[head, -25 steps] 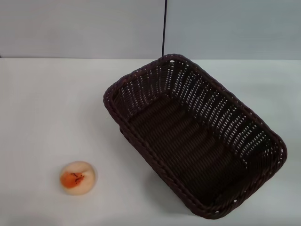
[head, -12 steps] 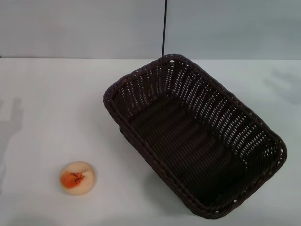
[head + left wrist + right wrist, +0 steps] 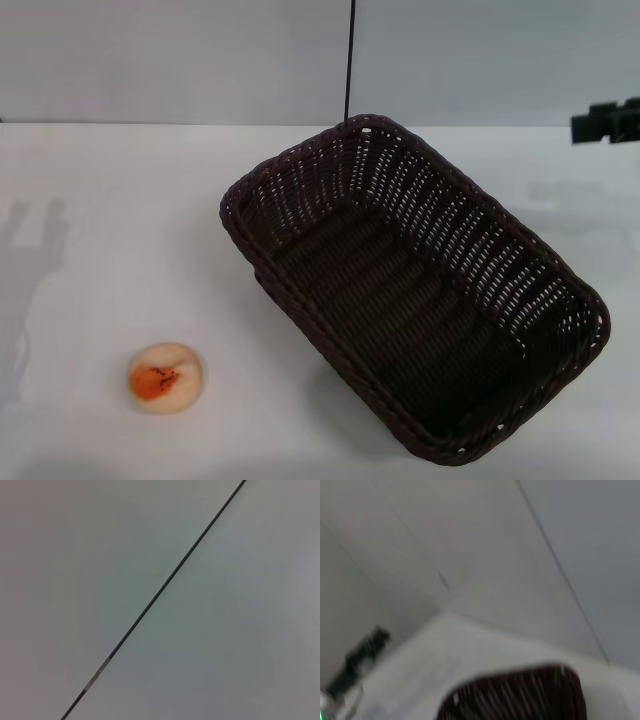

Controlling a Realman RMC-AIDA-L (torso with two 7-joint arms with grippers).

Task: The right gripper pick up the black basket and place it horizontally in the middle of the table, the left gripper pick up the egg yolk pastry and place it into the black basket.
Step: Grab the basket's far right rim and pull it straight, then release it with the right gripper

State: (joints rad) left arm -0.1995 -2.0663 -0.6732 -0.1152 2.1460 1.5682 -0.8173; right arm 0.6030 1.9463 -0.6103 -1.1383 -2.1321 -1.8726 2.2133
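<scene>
The black basket (image 3: 415, 285) lies askew on the white table (image 3: 120, 230), right of centre, its long side running from the far middle to the near right. It is empty. Its rim also shows in the right wrist view (image 3: 520, 695). The egg yolk pastry (image 3: 165, 377) sits at the near left, orange-red patch up, well apart from the basket. My right gripper (image 3: 603, 122) pokes in at the right edge, high above the table behind the basket's far right side. A blurred dark shape (image 3: 360, 657) far off in the right wrist view may be my left gripper.
A grey wall with a thin dark vertical seam (image 3: 349, 60) stands behind the table. An arm's shadow (image 3: 30, 270) falls on the table's left part. The left wrist view shows only the wall and its seam (image 3: 160, 587).
My right gripper has come into the head view at the upper right edge. The shadow on the left of the table has grown and shifted. Basket and pastry have not moved.
</scene>
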